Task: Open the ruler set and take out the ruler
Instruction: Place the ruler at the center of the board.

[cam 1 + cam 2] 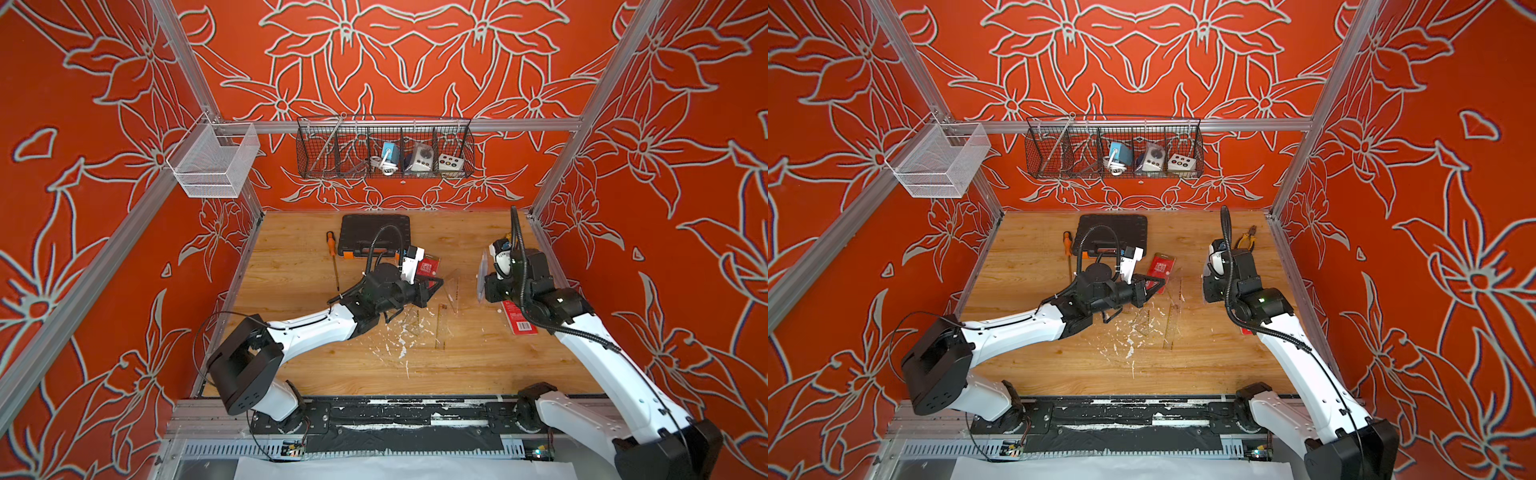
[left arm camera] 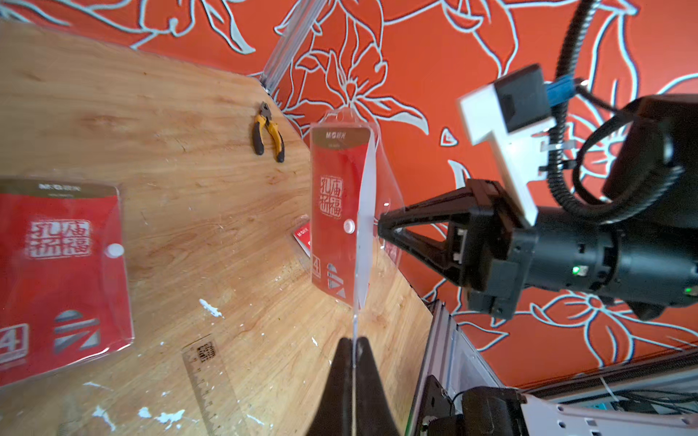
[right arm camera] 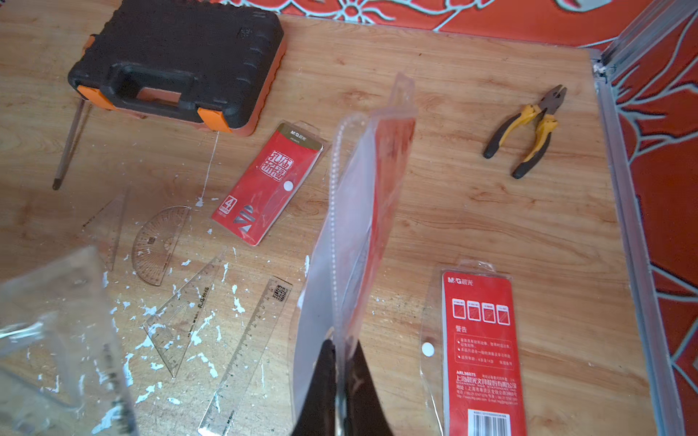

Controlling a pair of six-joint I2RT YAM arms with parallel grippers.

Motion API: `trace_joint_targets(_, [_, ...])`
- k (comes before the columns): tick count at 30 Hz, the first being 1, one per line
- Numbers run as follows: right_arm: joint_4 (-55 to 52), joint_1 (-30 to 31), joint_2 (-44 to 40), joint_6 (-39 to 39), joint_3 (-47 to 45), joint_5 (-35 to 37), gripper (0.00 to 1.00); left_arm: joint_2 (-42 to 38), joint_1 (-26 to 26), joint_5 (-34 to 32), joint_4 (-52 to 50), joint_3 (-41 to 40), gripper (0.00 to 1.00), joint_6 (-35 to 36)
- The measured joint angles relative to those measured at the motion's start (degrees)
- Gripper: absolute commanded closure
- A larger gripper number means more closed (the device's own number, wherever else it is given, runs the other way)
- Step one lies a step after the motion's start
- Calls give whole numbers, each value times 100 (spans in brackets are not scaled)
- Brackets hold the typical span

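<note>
Wood-grain tabletop (image 1: 291, 365), flecked with white. At the left, the left gripper (image 2: 355, 345) is pinched tight on the edge of a clear set square (image 3: 56, 302), holding it in the air just left of the pouch and apparently free of it. Beneath, a protractor (image 3: 158, 245) and a straight ruler (image 3: 245, 355) lie flat. To the right, the right gripper (image 3: 342, 343) is clamped on the ruler set (image 2: 334, 211), holding it upright off the table. Extraction looks done, and the next move likely calls for laying the set square down beside the others.
</note>
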Motion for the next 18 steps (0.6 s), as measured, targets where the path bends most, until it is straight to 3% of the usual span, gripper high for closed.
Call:
trace_joint_targets(6, [-96,-31,-208,-2,44,13,100,1139,-11,345,286,284,100,-354])
trace_joint_targets(18, [-387,-31,-472,-63,131,13,100,3195,-48,903,538,1766,100,-914])
